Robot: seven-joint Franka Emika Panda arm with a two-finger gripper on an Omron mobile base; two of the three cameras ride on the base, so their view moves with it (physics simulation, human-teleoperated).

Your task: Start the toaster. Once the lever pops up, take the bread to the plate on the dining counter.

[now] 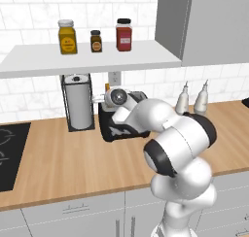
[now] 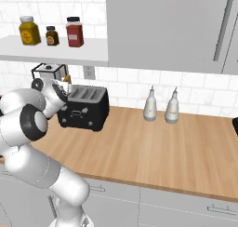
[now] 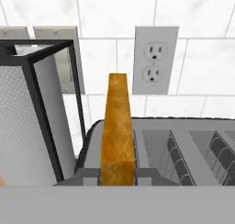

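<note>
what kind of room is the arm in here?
A rendered home kitchen, by the look of it: a black toaster on a wood counter, a tiled wall with an outlet, and spice jars on a shelf.

the toaster (image 2: pixel 84 108) looks like smooth black plastic with a faint sheen, its slots lined with grey metal wire. the bread (image 3: pixel 117 129) has a rough, grainy golden-brown toasted face, matt. the counter (image 1: pixel 73 163) is light wood with a fine grain, satin. at 9 o'clock of the toaster, the paper-towel holder (image 1: pixel 78 102) is thin matt black metal round soft white paper. the wall tiles (image 3: pixel 202 16) are glossy white marble-veined ceramic. the 2 bottles (image 2: pixel 160 105) look glazed and pale.
</note>
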